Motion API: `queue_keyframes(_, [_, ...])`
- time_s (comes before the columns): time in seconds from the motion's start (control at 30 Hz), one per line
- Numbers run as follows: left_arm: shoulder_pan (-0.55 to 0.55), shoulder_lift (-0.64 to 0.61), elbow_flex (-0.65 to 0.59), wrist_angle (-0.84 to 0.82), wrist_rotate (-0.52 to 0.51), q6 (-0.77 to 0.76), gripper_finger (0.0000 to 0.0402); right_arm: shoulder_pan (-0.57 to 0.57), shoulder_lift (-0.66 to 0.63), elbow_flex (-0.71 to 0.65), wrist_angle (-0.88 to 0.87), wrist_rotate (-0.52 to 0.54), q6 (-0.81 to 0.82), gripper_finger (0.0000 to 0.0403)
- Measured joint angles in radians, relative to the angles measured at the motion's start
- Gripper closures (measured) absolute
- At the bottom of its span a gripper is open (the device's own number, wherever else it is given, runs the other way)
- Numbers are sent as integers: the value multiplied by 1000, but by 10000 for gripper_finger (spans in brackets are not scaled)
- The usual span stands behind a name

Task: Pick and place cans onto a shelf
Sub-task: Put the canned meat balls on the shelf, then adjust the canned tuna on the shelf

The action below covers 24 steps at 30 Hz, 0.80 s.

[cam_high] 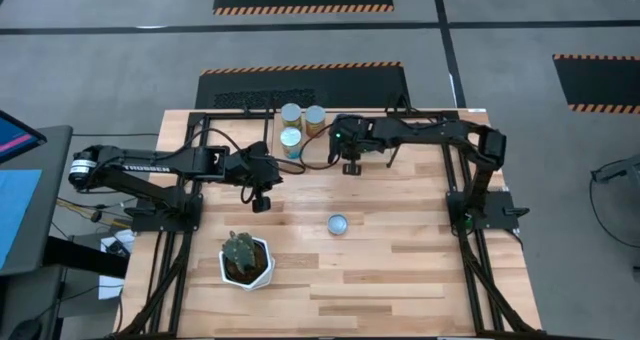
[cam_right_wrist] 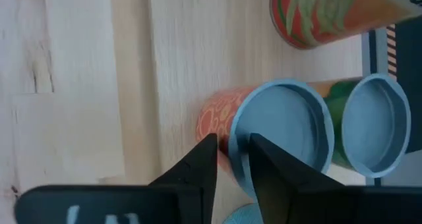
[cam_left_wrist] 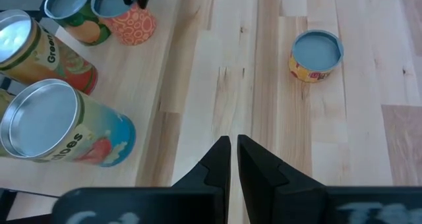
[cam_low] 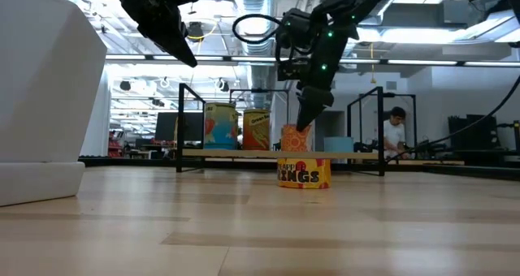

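Several cans stand upright on the shelf (cam_low: 357, 154) at the table's far middle. Among them are a blue-labelled can (cam_left_wrist: 59, 128), a green-lettered one (cam_left_wrist: 39, 53) and an orange-patterned can (cam_right_wrist: 217, 118) with a blue-grey lid. My right gripper (cam_right_wrist: 232, 151) is open just above the orange can (cam_low: 296, 138), its fingers astride the top rim. A short yellow can (cam_high: 338, 223) rests on its base on the tabletop, in front of the shelf. My left gripper (cam_high: 262, 202) hangs shut and holds nothing above the table, left of the yellow can. My right gripper comes from above, slanting down onto the orange can's top rim (cam_right_wrist: 232, 135). One finger is over the lid and one outside the orange wall. Whether they touch the rim I cannot tell. The can stands upright on the shelf.
A white hexagonal pot with a green cactus (cam_high: 245, 260) stands near the table's front left. Black frame rails (cam_high: 180, 270) run along both sides of the table. Bare wood lies between the yellow can (cam_left_wrist: 316, 53) and the shelf.
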State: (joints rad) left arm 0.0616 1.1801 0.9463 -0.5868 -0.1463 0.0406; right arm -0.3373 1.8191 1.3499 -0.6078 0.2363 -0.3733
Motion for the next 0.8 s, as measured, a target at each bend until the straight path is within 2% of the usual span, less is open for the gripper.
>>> queue_keyframes(0.37, [0,0,0,-2,0,0,383,36,-90,3,-41,3,14,290])
queue_keyframes(0.47, [0,0,0,-2,0,0,383,59,-145,3,-94,0,76,290])
queue_keyframes(0.7, [0,0,0,-2,0,8,383,103,-208,1,-359,-5,271,290])
queue_keyframes(0.8, [0,0,0,-1,0,18,383,100,-209,-46,-367,-4,302,290])
